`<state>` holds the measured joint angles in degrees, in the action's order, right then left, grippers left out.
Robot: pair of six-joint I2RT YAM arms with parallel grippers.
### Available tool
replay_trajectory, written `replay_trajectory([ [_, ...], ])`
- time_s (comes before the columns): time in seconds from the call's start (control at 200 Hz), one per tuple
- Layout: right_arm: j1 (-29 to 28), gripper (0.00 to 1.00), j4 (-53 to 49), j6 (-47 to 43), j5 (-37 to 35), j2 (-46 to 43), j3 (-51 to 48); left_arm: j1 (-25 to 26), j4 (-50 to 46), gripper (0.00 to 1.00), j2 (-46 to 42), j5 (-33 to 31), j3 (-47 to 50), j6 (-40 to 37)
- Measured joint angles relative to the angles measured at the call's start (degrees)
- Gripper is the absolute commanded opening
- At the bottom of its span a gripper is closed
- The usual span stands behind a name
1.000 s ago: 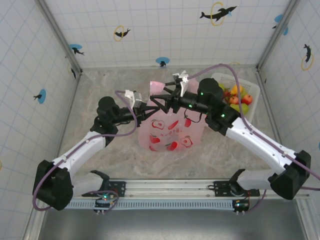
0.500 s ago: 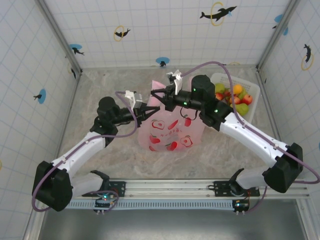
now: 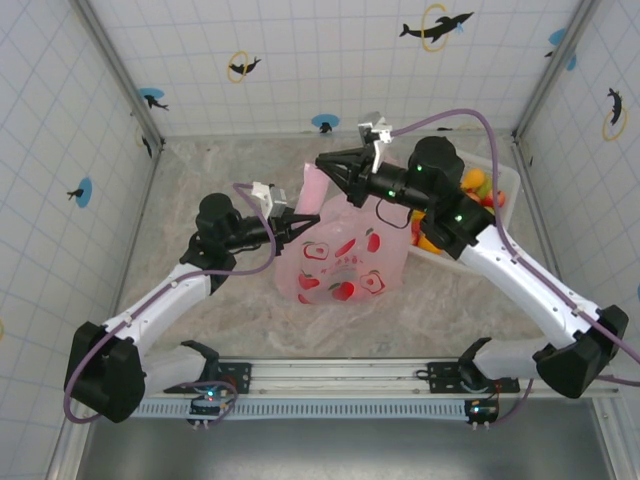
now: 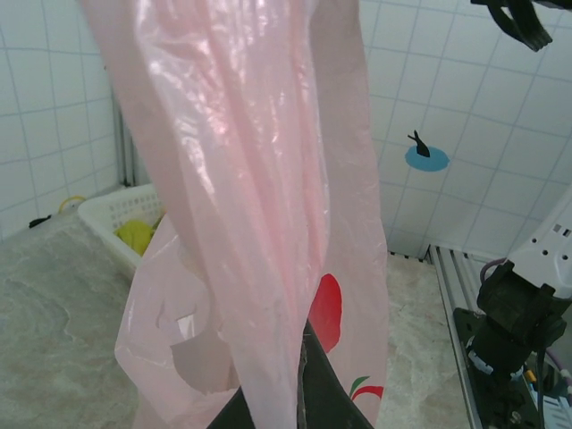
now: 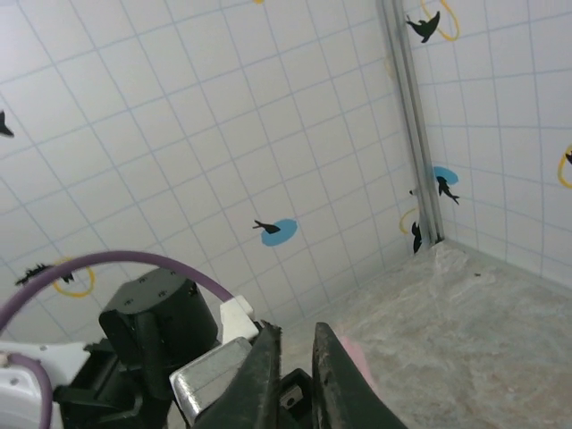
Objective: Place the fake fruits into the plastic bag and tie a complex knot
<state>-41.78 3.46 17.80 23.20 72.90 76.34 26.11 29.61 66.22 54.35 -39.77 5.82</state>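
Left gripper [image 3: 295, 222]: clamped tight on a handle strip of the plastic bag [image 3: 345, 255], with pink film running up from the fingers. Right gripper [image 5: 295, 332]: a narrow slit between the fingers, nothing in it, hanging just beyond the raised strip and apart from it. The bag sits mid-table between your arms. The fake fruits [image 3: 476, 181] lie in the white basket [image 3: 512, 180] under your right forearm.

Risks:
- The slick film could creep out of the left pinch if you pull harder.
- That narrow slit may shove the other loop aside rather than take it (widen first).
- Your forearm could nudge the basket.
- Knotting now would shut the fruits out.

Writing: none legible. The bag carries red fruit prints; the walls carry dolphin decals [image 3: 436, 27].
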Motion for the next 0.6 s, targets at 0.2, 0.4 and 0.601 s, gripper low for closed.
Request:
replay_trajectory([
  [0.2,5.4,0.81,-7.1,-3.3,-1.4,-8.2,-0.2,0.0,0.0,0.00,0.0,-0.7,0.0,0.0],
  [0.4,13.2,0.99,-13.6,-11.3,-2.0,-22.8,-6.1,0.0,-0.1,0.00,-0.1,-1.7,0.0,0.0],
  [0.601,14.8,0.99,-15.0,-21.1,-2.7,-29.7,-20.6,0.0,-0.5,0.00,-0.1,-2.1,0.0,0.0],
])
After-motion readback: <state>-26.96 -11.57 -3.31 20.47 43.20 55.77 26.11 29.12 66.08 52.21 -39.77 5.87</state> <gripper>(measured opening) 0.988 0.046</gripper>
